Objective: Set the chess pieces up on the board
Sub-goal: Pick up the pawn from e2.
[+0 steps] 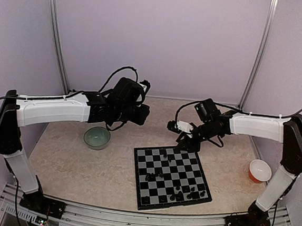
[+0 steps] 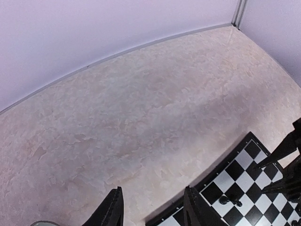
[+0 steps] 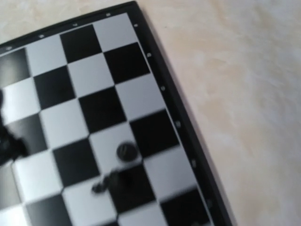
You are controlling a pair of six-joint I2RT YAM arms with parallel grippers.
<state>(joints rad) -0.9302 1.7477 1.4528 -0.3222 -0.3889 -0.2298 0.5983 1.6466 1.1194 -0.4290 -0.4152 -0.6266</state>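
Several tiny black chess figures (image 1: 150,177) crowd the black-and-grey checked board (image 1: 191,164); right gripper (image 1: 184,145), jaws unreadable, may topple them; left gripper (image 2: 153,207) gapes empty.

Lab enclosure, plain lilac walls (image 1: 158,34), marbled tabletop (image 1: 77,165)

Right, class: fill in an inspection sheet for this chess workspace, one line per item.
Surface: beige mottled table.
Job's things: board, chess pieces scattered on it, not in rows.
Clutter: green bowl left of board; orange cup right.
Grippers: left gripper open, empty, above table; right gripper at board's far edge, state unclear.
Cables: black cables loop from both arms.
Surroundings: lilac walls, metal uprights.
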